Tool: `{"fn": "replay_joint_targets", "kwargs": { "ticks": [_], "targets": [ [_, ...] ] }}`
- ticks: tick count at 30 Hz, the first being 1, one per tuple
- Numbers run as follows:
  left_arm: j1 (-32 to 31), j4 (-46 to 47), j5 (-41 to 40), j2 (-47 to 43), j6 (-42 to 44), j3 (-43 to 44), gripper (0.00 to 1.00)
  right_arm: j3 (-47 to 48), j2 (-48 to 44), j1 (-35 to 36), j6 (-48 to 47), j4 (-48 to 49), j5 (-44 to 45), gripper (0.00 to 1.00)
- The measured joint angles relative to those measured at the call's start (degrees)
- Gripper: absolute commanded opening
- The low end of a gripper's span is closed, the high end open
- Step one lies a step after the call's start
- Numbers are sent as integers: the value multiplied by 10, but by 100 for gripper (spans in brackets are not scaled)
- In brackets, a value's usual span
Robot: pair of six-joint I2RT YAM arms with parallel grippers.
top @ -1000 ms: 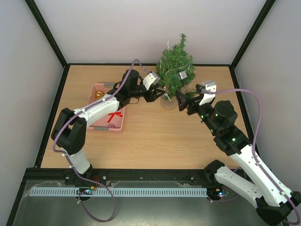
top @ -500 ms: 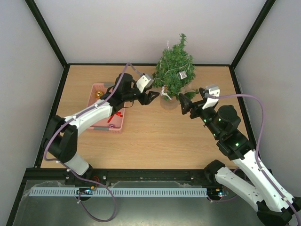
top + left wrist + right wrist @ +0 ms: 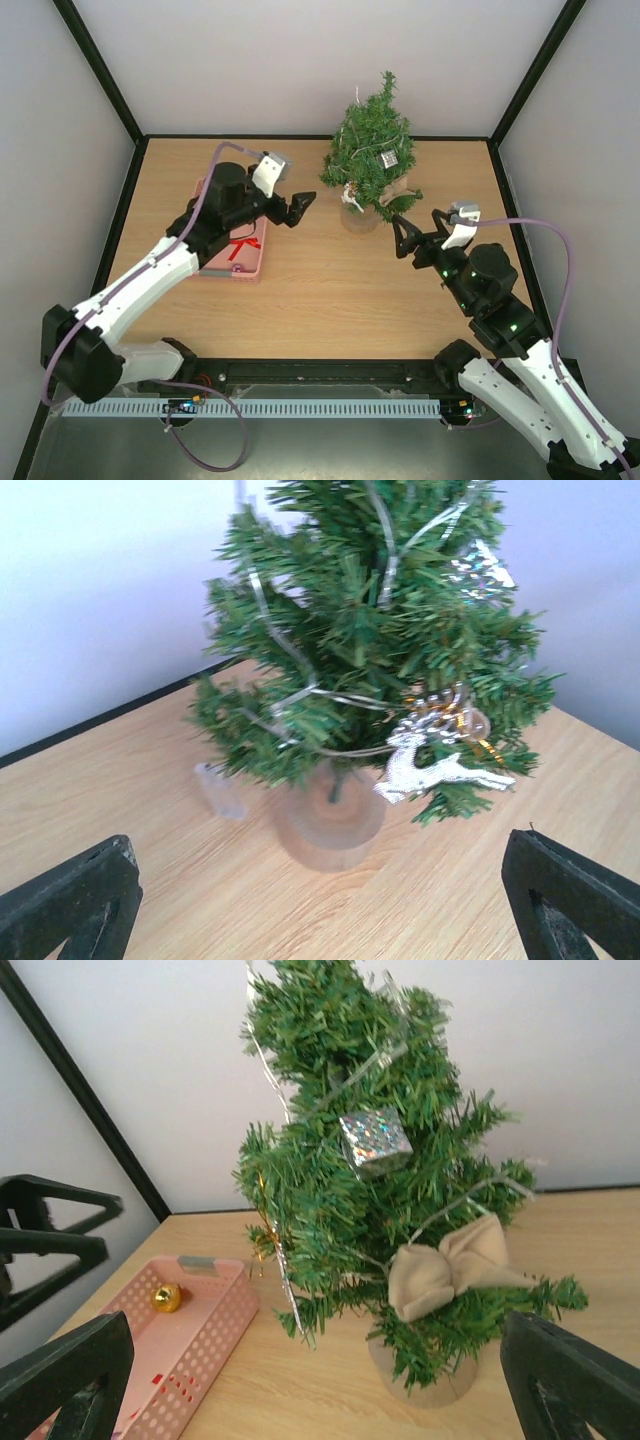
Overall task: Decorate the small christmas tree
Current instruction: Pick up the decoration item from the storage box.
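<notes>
The small christmas tree [image 3: 368, 150] stands on its round pale base [image 3: 358, 218] at the back middle of the table. On it hang a silver reindeer [image 3: 430, 765], a silver gift box [image 3: 373, 1140], a beige bow [image 3: 450, 1265] and silver strands. My left gripper [image 3: 298, 210] is open and empty, a short way left of the tree, with the tree [image 3: 360, 630] straight ahead of the left gripper [image 3: 320, 910]. On the other side, just right of the base, my right gripper [image 3: 418, 225] is open and empty too, apart from the tree [image 3: 350, 1160].
A pink basket [image 3: 245, 262] lies left of the tree, partly under my left arm, with a red bow [image 3: 243, 245] and a gold ball [image 3: 166, 1297] inside. A small clear tube [image 3: 222, 792] stands beside the tree base. Black frame posts and pale walls enclose the table.
My left gripper opened and drew back leftward from the tree, leaving the silver reindeer hanging on a low branch. The right gripper backed away toward the near right, still open.
</notes>
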Motion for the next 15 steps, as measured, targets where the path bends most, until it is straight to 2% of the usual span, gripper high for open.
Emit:
{"fn": "replay_joint_targets", "kwargs": {
  "ticks": [5, 9, 11, 15],
  "targets": [
    [19, -49, -61, -55, -31, -22, 100, 0, 6, 0, 44, -49, 22, 98],
    [69, -87, -92, -78, -73, -44, 99, 0, 23, 0, 75, -98, 69, 98],
    [110, -115, -100, -72, -95, -45, 94, 0, 24, 0, 84, -115, 86, 98],
    [185, -149, -104, -35, -122, -48, 77, 0, 4, 0, 95, -126, 106, 98]
  ]
}}
